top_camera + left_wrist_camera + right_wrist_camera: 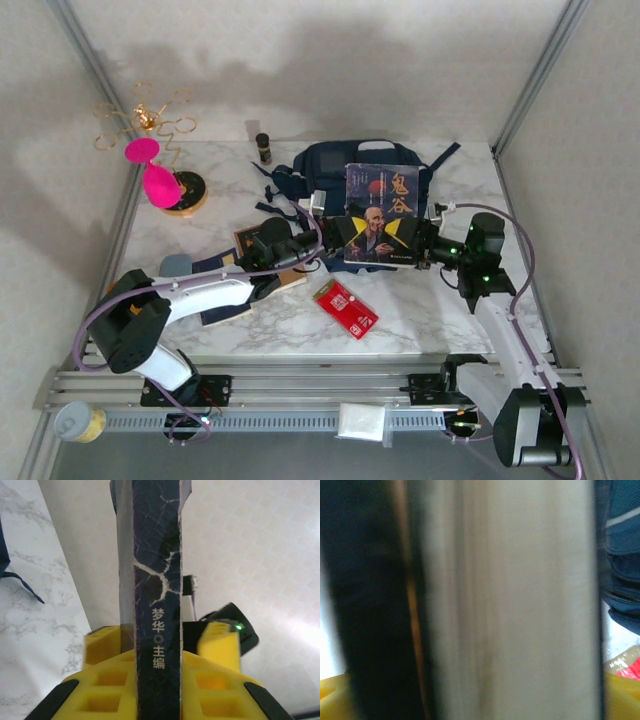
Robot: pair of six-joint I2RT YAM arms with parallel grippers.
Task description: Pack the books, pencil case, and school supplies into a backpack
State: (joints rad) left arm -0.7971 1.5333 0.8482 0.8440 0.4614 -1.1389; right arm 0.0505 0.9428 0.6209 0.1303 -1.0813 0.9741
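Paperback (381,215) with a portrait cover stands upright in the top view, long axis vertical. The left gripper (337,232) and right gripper (420,245) pinch its side edges, and the backpack (320,165) lies directly behind at the worktop's far edge. Left wrist: yellow fingers (220,640) clamp its spine. Right wrist: blurred pages sit between yellow pads (327,700).

It looked like a robotics lab cell: a marble-patterned table (420,310) lay beneath the left gripper (343,232) and right gripper (402,236), pale walls (330,60) beyond them, aluminium rails (300,385) along the front and sides.

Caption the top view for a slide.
Left gripper and right gripper clamp the portrait book between them near the backpack.
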